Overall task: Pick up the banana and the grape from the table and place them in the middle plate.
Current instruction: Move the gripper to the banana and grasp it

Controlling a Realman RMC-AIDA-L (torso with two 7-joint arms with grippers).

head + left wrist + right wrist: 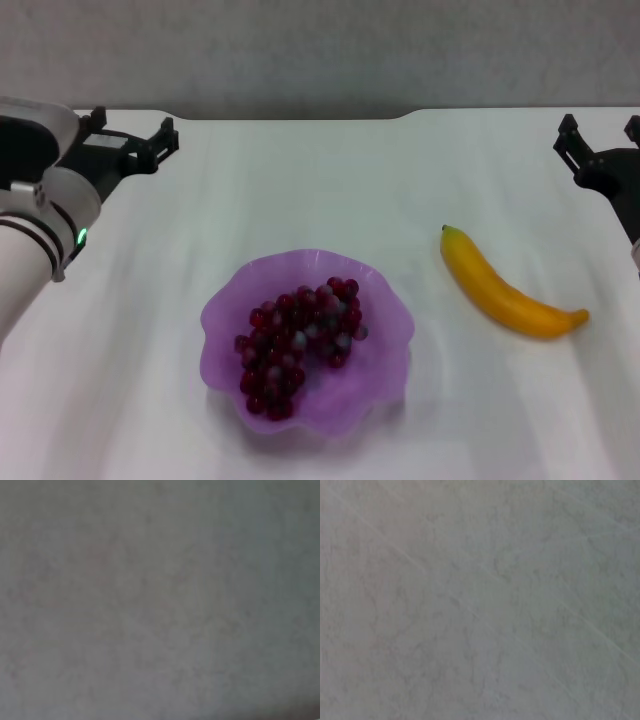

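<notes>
The middle plate [385, 345] is sitting nearest the robot on the table [330, 180], a little left of centre in the head view. It is purple and see-through, with a wavy rim. The grape [298, 345] is lying inside it as one long bunch of dark red berries, some paler, stretching from the near left of the plate toward its far right and resting on the plate's floor.

To the right of the plate, and apart from it, the banana [505, 288] is lying flat on the bare table. Its darker tip is pointing away toward the far side, and its other end is curving off to the right. Nothing is touching it.

Farther back, the left gripper [130, 135] is hanging over the far left part of the table, well apart from the plate; its dark fingers are standing spread with a clear gap between them, pinching nothing. The right gripper [598, 135] is sitting at the far right edge, beyond the banana and apart from it, partly cut off by the frame; its fingers are likewise spread and holding nothing.

Both wrist views are showing only a plain grey-white surface.
</notes>
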